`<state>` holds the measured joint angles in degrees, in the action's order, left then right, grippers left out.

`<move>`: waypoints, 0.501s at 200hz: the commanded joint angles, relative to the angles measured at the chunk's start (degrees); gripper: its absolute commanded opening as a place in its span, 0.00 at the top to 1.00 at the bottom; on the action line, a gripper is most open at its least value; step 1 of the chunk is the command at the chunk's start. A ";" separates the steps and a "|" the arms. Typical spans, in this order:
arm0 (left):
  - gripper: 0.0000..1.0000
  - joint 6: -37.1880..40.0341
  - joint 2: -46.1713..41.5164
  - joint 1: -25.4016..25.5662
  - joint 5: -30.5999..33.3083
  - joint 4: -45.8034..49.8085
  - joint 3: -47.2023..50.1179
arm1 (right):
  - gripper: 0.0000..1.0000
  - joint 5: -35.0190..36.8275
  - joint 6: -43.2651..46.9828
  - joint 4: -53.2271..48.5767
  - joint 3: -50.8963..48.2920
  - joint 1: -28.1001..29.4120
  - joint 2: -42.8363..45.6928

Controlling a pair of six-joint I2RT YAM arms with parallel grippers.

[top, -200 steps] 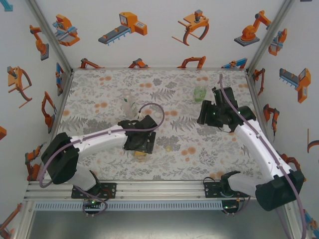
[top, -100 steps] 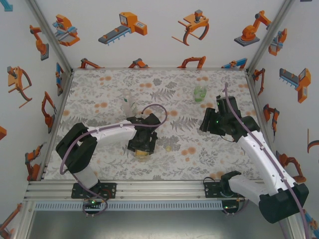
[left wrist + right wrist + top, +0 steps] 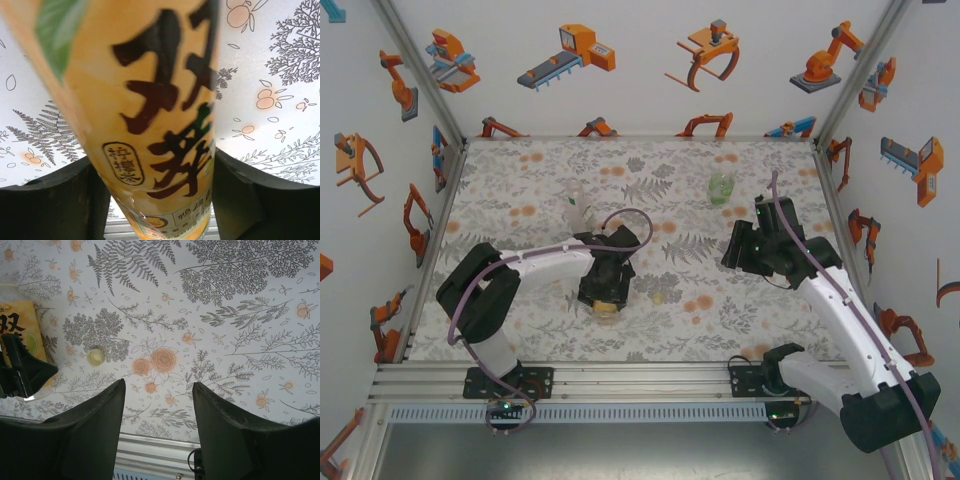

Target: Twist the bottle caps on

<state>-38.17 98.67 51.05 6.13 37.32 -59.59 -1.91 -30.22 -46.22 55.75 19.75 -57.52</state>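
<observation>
Floral table [image 3: 500, 190]: amber bottle [image 3: 150, 115] clamped in L gripper [image 3: 156, 180].

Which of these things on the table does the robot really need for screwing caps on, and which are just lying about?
For the job:
amber bottle, between the left gripper's fingers; clear bottle; green bottle; pale yellow cap; right gripper, open.

Just backdrop:
flowered table cover; robot pictures on the walls.
</observation>
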 commanded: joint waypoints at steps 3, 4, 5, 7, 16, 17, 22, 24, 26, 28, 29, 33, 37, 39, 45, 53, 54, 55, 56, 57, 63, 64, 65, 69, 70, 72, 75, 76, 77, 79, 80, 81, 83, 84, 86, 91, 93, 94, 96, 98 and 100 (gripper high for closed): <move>0.41 -0.52 0.74 -0.33 -1.36 0.22 -0.91 | 0.47 0.59 -0.81 -1.10 -0.38 0.36 0.88; 0.41 -0.51 0.78 -0.33 -1.42 0.26 -0.94 | 0.46 0.59 -0.81 -1.13 -0.38 0.32 0.90; 0.42 -0.50 0.76 -0.33 -1.40 0.23 -0.91 | 0.46 0.59 -0.81 -1.14 -0.38 0.26 0.91; 0.42 -0.50 0.76 -0.29 -1.45 0.24 -0.95 | 0.46 0.59 -0.81 -1.11 -0.38 0.24 0.91; 0.44 -0.43 0.66 -0.33 -1.43 0.26 -0.96 | 0.46 0.59 -0.85 -1.26 -0.30 0.30 0.91; 0.45 -0.38 0.65 -0.33 -1.41 0.23 -0.92 | 0.46 0.59 -0.86 -1.25 -0.25 0.23 0.91; 0.45 -0.26 0.42 -0.33 -1.55 0.21 -0.92 | 0.47 0.59 -0.87 -1.32 -0.25 0.28 0.91; 0.46 -0.18 0.37 -0.33 -1.60 0.21 -0.95 | 0.47 0.59 -0.84 -1.37 -0.22 0.29 0.91; 0.46 -0.11 0.31 -0.33 -1.61 0.17 -0.96 | 0.46 0.59 -0.82 -1.34 -0.27 0.29 0.87; 0.47 -0.07 0.23 -0.33 -1.57 0.15 -0.96 | 0.47 0.59 -0.83 -1.33 -0.22 0.25 0.93; 0.47 -0.02 0.17 -0.33 -1.57 0.14 -0.96 | 0.47 0.59 -0.82 -1.38 -0.16 0.31 0.96; 0.48 0.09 -0.01 -0.32 -1.56 0.18 -0.94 | 0.46 0.59 -0.81 -1.43 -0.12 0.32 0.96; 0.49 0.17 -0.23 -0.32 -1.51 0.15 -0.94 | 0.46 0.59 -0.81 -1.42 -0.16 0.32 0.99; 0.49 0.20 -0.34 -0.29 -1.48 0.15 -0.96 | 0.47 0.59 -0.87 -1.43 -0.05 0.24 1.00; 0.50 0.37 -0.70 -0.34 -1.35 0.13 -1.05 | 0.46 0.59 -0.90 -1.57 0.04 0.27 0.96; 0.50 0.67 -1.09 -0.27 -1.29 0.20 -1.12 | 0.47 0.59 -0.95 -1.69 0.13 0.23 1.00; 0.50 0.70 -1.19 -0.26 -1.20 0.20 -1.17 | 0.47 0.59 -0.97 -1.69 0.14 0.26 0.96; 0.50 0.72 -1.24 -0.25 -1.16 0.21 -1.16 | 0.47 0.59 -0.98 -1.68 0.10 0.32 1.02; 0.50 0.77 -1.35 -0.25 -1.14 0.30 -1.19 | 0.47 0.55 -0.98 -1.68 0.17 0.31 1.06; 0.50 0.84 -1.45 -0.25 -1.13 0.34 -1.17 | 0.47 0.57 -0.98 -1.68 0.21 0.25 1.07; 0.51 1.18 -1.91 -0.25 -1.07 0.45 -1.33 | 0.46 0.51 -1.04 -1.77 0.18 0.27 1.09; 0.51 1.26 -1.95 -0.25 -1.01 0.46 -1.37 | 0.46 0.51 -1.06 -1.77 0.17 0.23 1.09; 0.52 1.30 -2.02 -0.25 -1.02 0.47 -1.43 | 0.46 0.51 -1.02 -1.77 0.20 0.31 1.13; 0.52 1.51 -2.34 -0.16 -0.88 0.58 -1.58 | 0.47 0.51 -1.11 -1.79 0.27 0.28 1.18; 0.52 1.56 -2.43 -0.16 -0.87 0.57 -1.58 | 0.47 0.51 -1.13 -1.78 0.26 0.28 1.18; 0.53 1.69 -2.54 -0.16 -0.82 0.65 -1.62 | 0.47 0.51 -1.13 -1.77 0.24 0.36 1.18; 0.53 1.96 -2.84 -0.11 -0.73 0.73 -1.74 | 0.46 0.51 -1.15 -1.85 0.24 0.31 1.18; 0.53 2.01 -2.90 -0.09 -0.71 0.73 -1.75 | 0.47 0.51 -1.15 -1.85 0.24 0.26 1.22; 0.53 2.03 -3.02 -0.08 -0.69 0.73 -1.79 | 0.47 0.51 -1.20 -1.86 0.28 0.32 1.24; 0.53 2.22 -3.19 -0.07 -0.64 0.78 -1.90 | 0.47 0.51 -1.17 -1.92 0.30 0.28 1.26; 0.53 2.31 -3.30 -0.07 -0.62 0.80 -1.87 | 0.47 0.51 -1.16 -1.94 0.27 0.33 1.22; 0.53 2.36 -3.39 -0.03 -0.61 0.81 -1.90 | 0.47 0.51 -1.16 -1.90 0.30 0.31 1.24; 0.54 2.43 -3.57 -0.02 -0.60 0.82 -1.97 | 0.47 0.51 -1.20 -1.89 0.32 0.25 1.28; 0.54 2.55 -3.66 0.00 -0.60 0.82 -2.04 | 0.47 0.51 -1.23 -1.88 0.32 0.23 1.27; 0.54 2.70 -3.84 0.01 -0.59 0.85 -2.09 | 0.47 0.51 -1.28 -1.87 0.33 0.26 1.27; 0.54 3.15 -4.39 0.08 -0.74 0.84 -2.13 | 0.47 0.51 -1.25 -1.95 0.33 0.34 1.48; 0.54 3.36 -4.61 0.14 -0.89 0.78 -2.18 | 0.47 0.51 -1.31 -1.95 0.33 0.28 1.41; 0.54 3.49 -4.75 0.21 -0.88 0.72 -2.19 | 0.47 0.51 -1.37 -1.95 0.33 0.33 1.43; 0.54 3.84 -4.90 0.24 -0.97 0.56 -2.24 | 0.47 0.44 -1.37 -1.95 0.33 0.32 1.44; 0.54 4.10 -5.18 0.32 -1.02 0.49 -2.29 | 0.47 0.42 -1.41 -1.99 0.28 0.30 1.46; 0.54 4.39 -5.36 0.40 -1.05 0.41 -2.31 | 0.47 0.42 -1.38 -2.02 0.32 0.36 1.45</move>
<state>-37.01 97.27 50.96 5.69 37.26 -59.70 -1.93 -30.26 -47.07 55.70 19.75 -57.19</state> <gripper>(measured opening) 0.560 0.534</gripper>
